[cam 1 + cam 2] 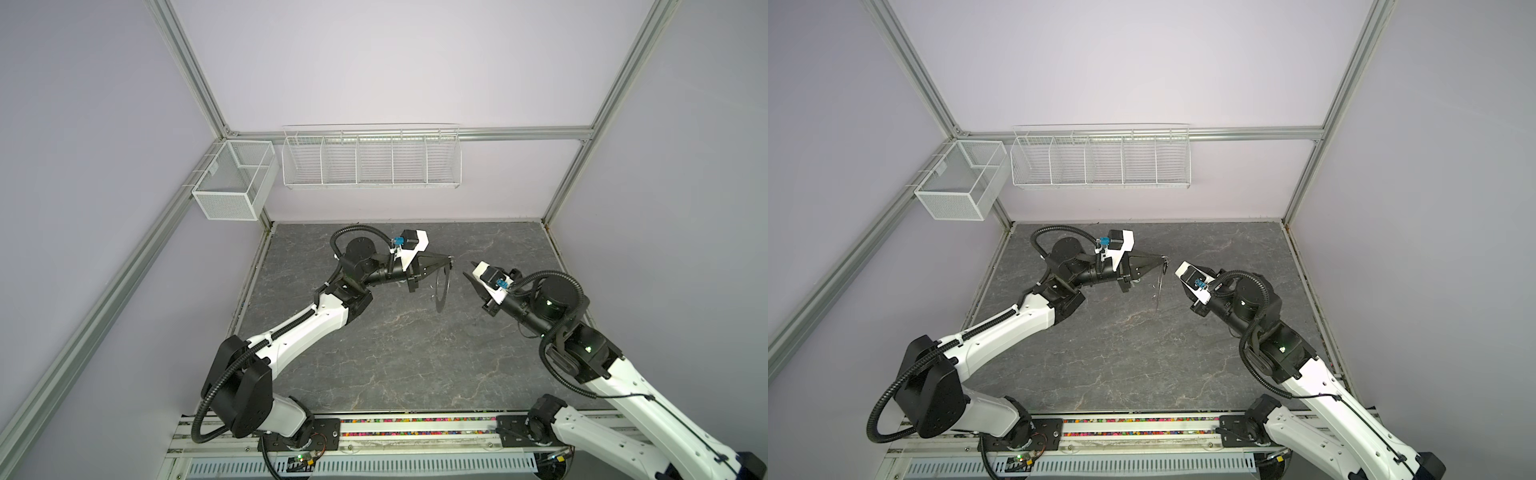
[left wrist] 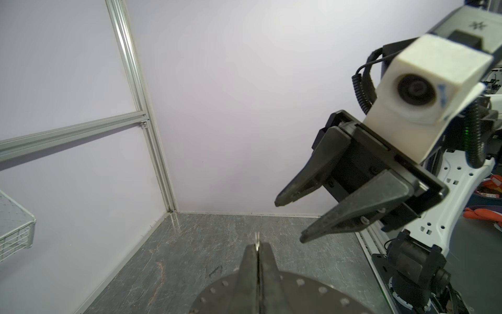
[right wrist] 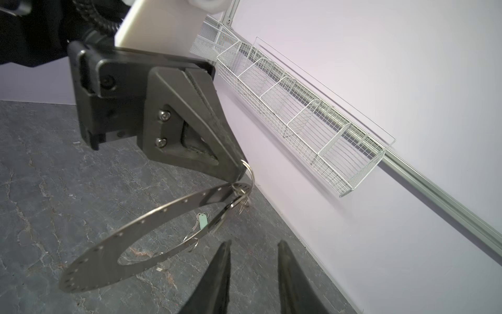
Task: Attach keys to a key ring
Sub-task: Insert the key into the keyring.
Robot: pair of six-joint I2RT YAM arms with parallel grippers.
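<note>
The key ring (image 3: 95,261) is a flat grey disc with a wide hole and tiny holes round its rim. It hangs on edge above the table (image 1: 395,357), thin in both top views (image 1: 440,291) (image 1: 1158,286). My left gripper (image 2: 258,246) (image 1: 451,259) (image 3: 239,174) is shut on a small wire loop at the disc's rim, beside a cluster of loops (image 3: 241,201). One key with a pale green tag (image 3: 202,220) shows through the disc's hole; whether it hangs or lies on the table I cannot tell. The black-tagged key is out of view. My right gripper (image 3: 254,243) (image 2: 289,220) (image 1: 467,270) faces the disc, open and holding nothing.
A long white wire rack (image 1: 370,160) with several compartments hangs on the back wall. A white mesh basket (image 1: 232,178) sits on the left frame rail. Aluminium frame posts (image 1: 257,224) stand at the table's back corners.
</note>
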